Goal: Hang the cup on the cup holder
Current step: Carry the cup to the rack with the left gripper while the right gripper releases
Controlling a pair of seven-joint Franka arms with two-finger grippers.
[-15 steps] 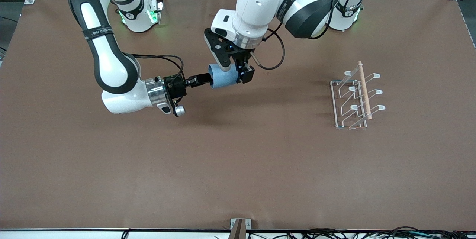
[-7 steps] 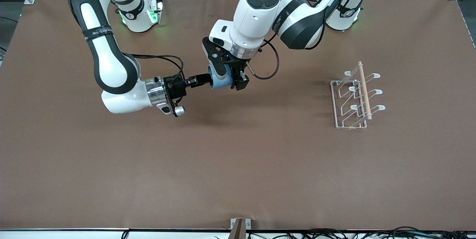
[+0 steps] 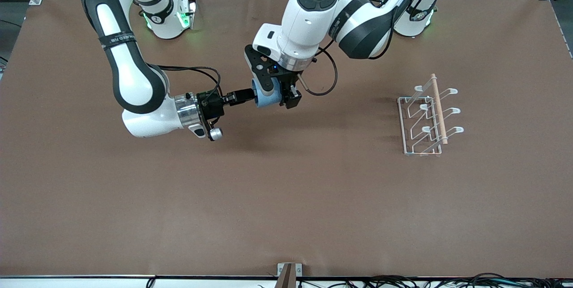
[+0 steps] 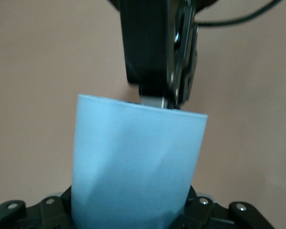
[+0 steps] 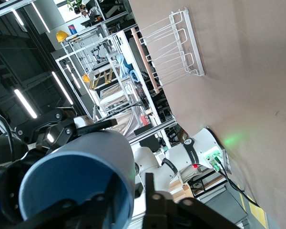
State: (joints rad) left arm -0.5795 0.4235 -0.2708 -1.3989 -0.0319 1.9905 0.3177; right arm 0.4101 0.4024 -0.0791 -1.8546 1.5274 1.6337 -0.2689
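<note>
The light-blue cup [image 3: 268, 98] lies on its side in the air over the middle of the table, held by my left gripper. My right gripper [image 3: 247, 95] is opening at its rim, one finger inside the blue interior [image 5: 71, 191] and one outside. My left gripper [image 3: 275, 92] is shut on the cup's body from above; in the left wrist view the cup [image 4: 138, 162] fills the space between its jaws. The white wire cup holder [image 3: 425, 120] with its wooden rod [image 3: 438, 109] stands toward the left arm's end of the table and also shows in the right wrist view [image 5: 174, 47].
The brown table cover [image 3: 286, 198] is bare around and below the arms. A small bracket [image 3: 288, 272] sits at the table edge nearest the camera. Cables run along that edge.
My left gripper has come down around the cup and its fingers have closed on the body. The right arm and the cup have stayed in place.
</note>
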